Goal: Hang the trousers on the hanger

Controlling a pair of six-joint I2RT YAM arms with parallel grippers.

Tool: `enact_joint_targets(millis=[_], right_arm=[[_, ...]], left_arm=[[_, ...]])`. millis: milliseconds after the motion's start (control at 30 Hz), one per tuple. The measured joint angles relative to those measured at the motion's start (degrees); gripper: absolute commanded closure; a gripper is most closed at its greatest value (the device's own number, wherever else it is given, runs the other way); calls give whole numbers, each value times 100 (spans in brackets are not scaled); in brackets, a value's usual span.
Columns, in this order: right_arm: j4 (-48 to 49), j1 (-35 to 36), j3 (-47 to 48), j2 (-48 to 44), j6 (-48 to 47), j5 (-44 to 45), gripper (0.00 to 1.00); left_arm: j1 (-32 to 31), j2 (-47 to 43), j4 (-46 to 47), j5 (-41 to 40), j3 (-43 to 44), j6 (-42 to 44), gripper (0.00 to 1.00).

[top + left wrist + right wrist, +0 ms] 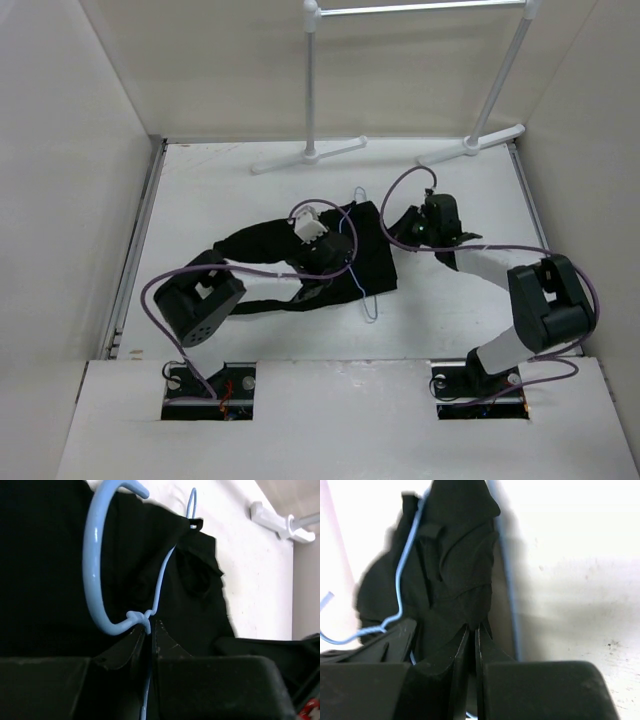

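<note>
The black trousers [372, 255] lie crumpled on the white table, with one leg trailing left. The thin pale blue hanger [371, 303] lies across them. My left gripper [328, 262] is over the trousers' middle. In the left wrist view it [149, 630] is shut on the hanger's wire just below the twisted neck, and the hook [92, 555] curves up over the black cloth [45, 555]. My right gripper [402, 228] is at the trousers' right edge. In the right wrist view it [472, 629] is shut on a fold of the trousers [460, 540], with hanger wire [400, 575] to its left.
A white garment rack [312, 80] with a metal rail stands at the back, its feet [310, 155] on the table's far part; one foot shows in the left wrist view [272, 517]. Walls close in the left, right and back. Purple cables loop over both arms.
</note>
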Motion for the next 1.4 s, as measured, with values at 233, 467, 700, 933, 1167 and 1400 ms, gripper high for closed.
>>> enact_joint_targets(millis=[233,467,700,933,1167,1400], right_arm=[[-223,-310,61,-466,26,20,89],[-317,-535,-356,-748,107,114,87],[-376,-566,-446,-538,146,236,80],[-380,-570,-446,-446,149,398,62],[-713,-544,-448,-809,142,601,27],[-1864,-308,-216,-3042,-94,841,29]], left_arm=[[505,-1176,-262,0,-800,396,99],[885,-2098,-719,4,-1384,940,99],[802,-2470,-1012,125,-1414,1436,99],[398,-2293,-1231,170,-857,1991,99],[151,-2284,-2304,-83,216,2710,100],[-234,-2284,-4070,-103,2946,3633,100]])
